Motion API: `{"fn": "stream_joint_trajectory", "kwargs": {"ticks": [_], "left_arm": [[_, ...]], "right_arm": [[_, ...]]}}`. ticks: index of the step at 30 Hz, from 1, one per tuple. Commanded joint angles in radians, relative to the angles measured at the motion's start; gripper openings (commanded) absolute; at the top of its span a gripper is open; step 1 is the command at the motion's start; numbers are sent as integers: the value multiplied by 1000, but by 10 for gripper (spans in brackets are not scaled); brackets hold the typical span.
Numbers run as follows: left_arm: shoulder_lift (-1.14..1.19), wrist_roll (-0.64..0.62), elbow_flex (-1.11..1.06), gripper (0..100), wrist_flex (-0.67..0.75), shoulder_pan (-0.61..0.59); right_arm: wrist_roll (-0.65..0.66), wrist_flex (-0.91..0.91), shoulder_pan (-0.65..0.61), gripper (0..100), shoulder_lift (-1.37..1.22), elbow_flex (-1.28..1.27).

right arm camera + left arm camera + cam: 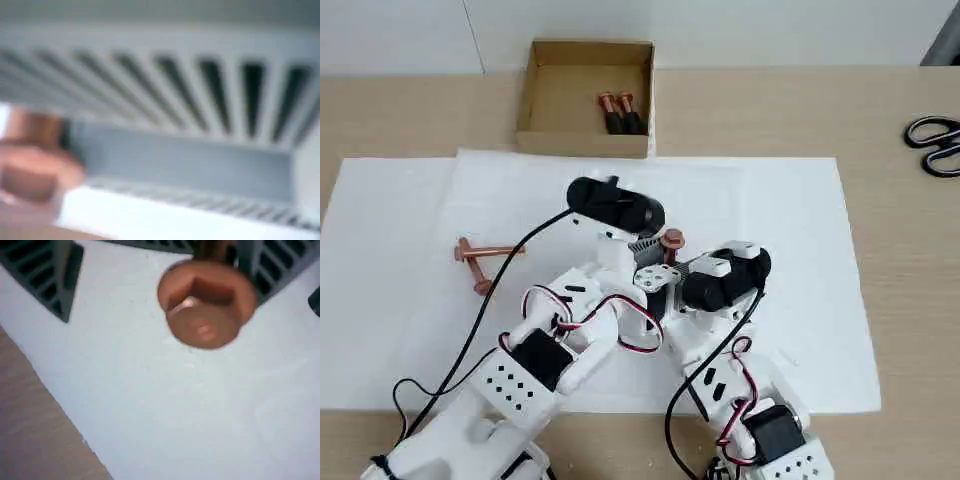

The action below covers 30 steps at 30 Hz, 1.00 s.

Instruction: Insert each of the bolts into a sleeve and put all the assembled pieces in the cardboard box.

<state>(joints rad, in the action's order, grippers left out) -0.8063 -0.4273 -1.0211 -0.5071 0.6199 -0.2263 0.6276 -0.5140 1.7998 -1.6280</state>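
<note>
A copper bolt (673,238) is held above the white paper at the table's middle, where the two arms meet. My right gripper is shut on it. In the left wrist view the bolt's head (207,305) faces the camera, with grey ribbed fingers (272,267) beside it. My right gripper (655,277) sits right below, pressed close to the left one. The right wrist view has the bolt head (30,170) at its edge beside a ribbed grey part (200,90). Two assembled pieces (621,112) lie in the cardboard box (542,100). Two loose bolts (485,252) lie at the left.
The white paper sheet (800,300) covers most of the table in front of the box. Scissors (935,143) lie at the far right edge. Cables hang from both arms near the front edge.
</note>
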Motion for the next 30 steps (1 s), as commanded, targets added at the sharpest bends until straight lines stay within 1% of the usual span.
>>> {"fn": "stream_joint_trajectory", "kwargs": {"ticks": [1,6,12,15,17,20,22,25,27,30], "left_arm": [[-29,9,77,209,-71,3],[-29,9,81,209,-81,-74],[-29,18,84,211,-127,-81],[-29,123,91,211,-170,-84],[-29,204,133,211,-235,-117],[-29,307,251,211,-384,-227],[-29,336,344,211,-496,-318],[-21,345,479,211,-661,-471],[-20,356,533,211,-733,-557],[-26,399,552,211,-804,-628]], "right_arm": [[-5,-27,-5,17,15,41],[-6,-27,-10,17,15,40],[-8,-27,-8,17,15,40],[-6,-27,-5,17,13,40],[-3,-28,1,17,13,40],[-2,-24,56,17,13,40],[8,-18,105,17,13,41],[101,45,142,17,10,74],[135,99,147,17,2,123],[152,113,148,17,-70,221]]}}
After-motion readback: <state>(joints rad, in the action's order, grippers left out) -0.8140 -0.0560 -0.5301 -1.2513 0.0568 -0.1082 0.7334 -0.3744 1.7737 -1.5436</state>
